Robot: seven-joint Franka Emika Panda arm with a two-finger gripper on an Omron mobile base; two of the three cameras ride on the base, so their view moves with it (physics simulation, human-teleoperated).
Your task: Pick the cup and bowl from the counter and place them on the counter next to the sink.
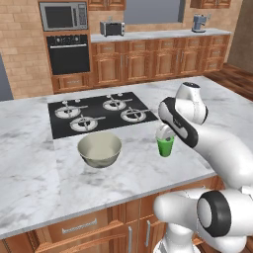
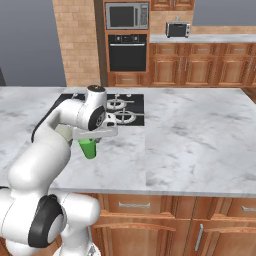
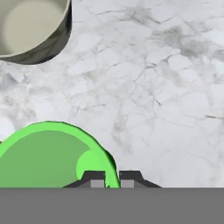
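From the hand camera I see my gripper (image 3: 112, 177) with its two fingertips pinched together on the rim of the cup (image 3: 48, 157), one tip inside the green wall and one outside. The cup stands upright, mouth up, directly under the hand, on or just above the counter (image 1: 29, 163) near its front edge. The bowl (image 1: 99, 149) sits apart to the cup's left, in front of the cooktop (image 1: 99, 112). I judge a straight vertical lift comes next.
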